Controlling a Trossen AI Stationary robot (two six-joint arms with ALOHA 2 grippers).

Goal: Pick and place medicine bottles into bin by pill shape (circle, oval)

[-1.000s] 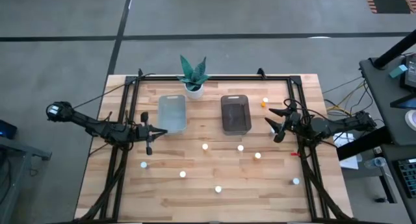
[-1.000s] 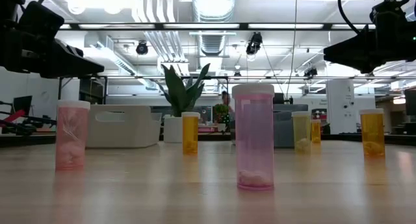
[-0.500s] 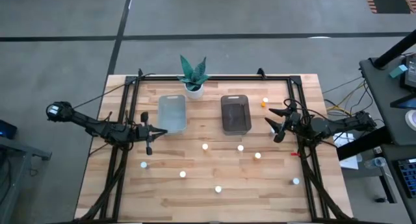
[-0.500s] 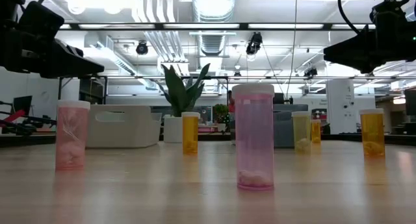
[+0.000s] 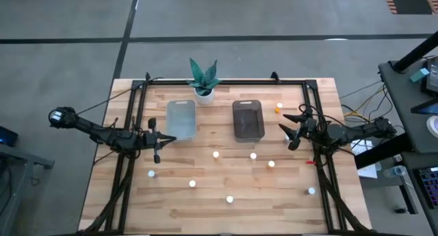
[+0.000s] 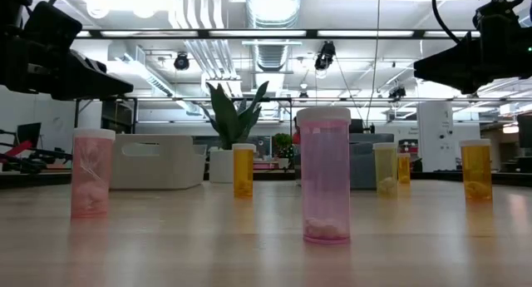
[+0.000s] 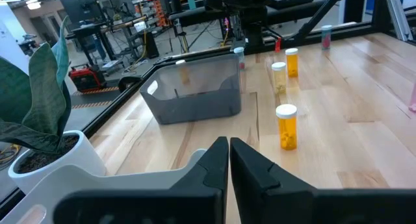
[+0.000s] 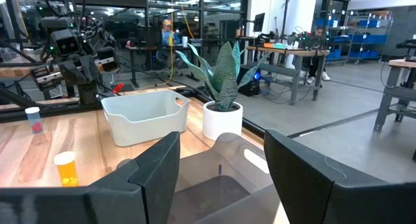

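Several small white-capped medicine bottles stand upright on the wooden table, among them a pink one, a second pink one and an orange one. The clear bin and the dark grey bin stand side by side at the far middle. My left gripper is shut and empty, above the table by the clear bin's near left corner. My right gripper is open and empty, above the table just right of the dark bin. Both also show in their wrist views, left and right.
A green plant in a white pot stands behind the bins at the far edge. A dark frame runs along the table's far and side edges. One orange bottle stands right of the dark bin, near my right gripper.
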